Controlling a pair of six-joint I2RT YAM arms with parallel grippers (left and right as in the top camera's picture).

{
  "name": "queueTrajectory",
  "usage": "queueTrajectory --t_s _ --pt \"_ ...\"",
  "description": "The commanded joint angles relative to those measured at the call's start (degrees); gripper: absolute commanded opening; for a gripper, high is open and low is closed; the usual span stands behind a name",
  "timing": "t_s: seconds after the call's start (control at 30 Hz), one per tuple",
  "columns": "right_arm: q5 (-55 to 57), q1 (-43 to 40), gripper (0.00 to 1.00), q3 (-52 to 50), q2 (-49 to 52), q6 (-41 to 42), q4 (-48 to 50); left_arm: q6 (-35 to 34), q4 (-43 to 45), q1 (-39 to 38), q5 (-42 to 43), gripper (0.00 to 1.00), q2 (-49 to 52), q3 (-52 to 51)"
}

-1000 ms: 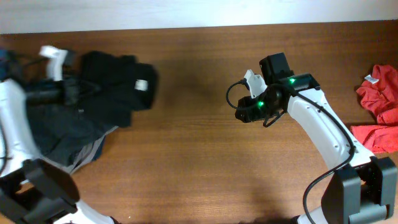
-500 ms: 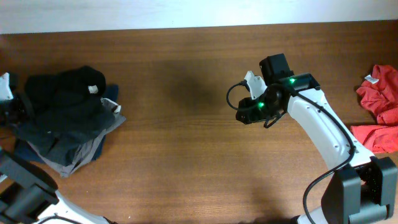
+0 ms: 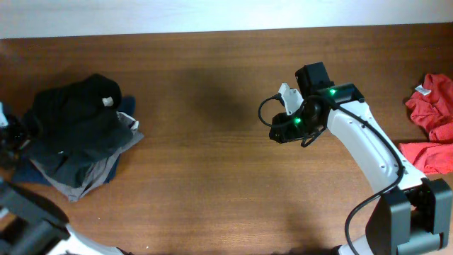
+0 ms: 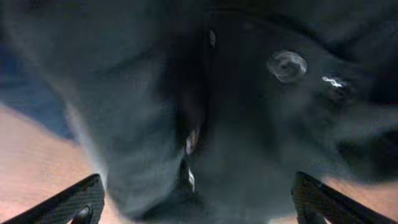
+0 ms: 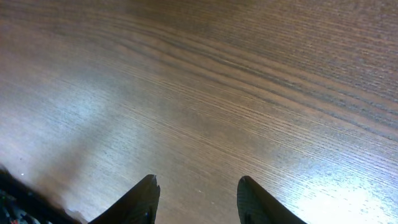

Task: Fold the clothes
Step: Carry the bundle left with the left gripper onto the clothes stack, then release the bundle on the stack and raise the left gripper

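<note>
Left fingers (image 4: 71,202): spread wide, gripping nothing. The black garment (image 3: 74,117) lies just ahead of them, bunched at 9 o'clock on the worktop (image 3: 212,177), atop a grey garment (image 3: 85,173).

Right fingers (image 5: 140,200): parted, empty, over bare wood toward 3 o'clock.

Step, as judged: set-down on the stack, loose.

Next: you draw the left arm clear without snagging cloth.

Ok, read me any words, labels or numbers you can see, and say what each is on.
Nothing here can be read.
White tag on the black garment: too small to read.
White label on the red cloth: too small to read.
Round snap, left wrist view: blurred.
</note>
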Motion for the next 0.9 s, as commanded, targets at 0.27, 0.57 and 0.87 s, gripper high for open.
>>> queueTrajectory --t_s 0.27,0.57,0.87 --pt "0.48 -0.07 0.45 0.35 -0.35 -0.39 0.31 6.49 10.21 -8.94 0.61 0.00 -19.10 1.92" --pt "-1.90 -0.04 0.45 0.35 -0.35 -0.39 -0.20 6.25 20.52 -17.09 -10.34 0.00 -5.05 -4.70" --pt "-1.92 -0.04 0.41 0.35 -0.35 -0.42 -0.39 0.09 17.92 -17.09 -14.53 0.00 8.00 -5.73"
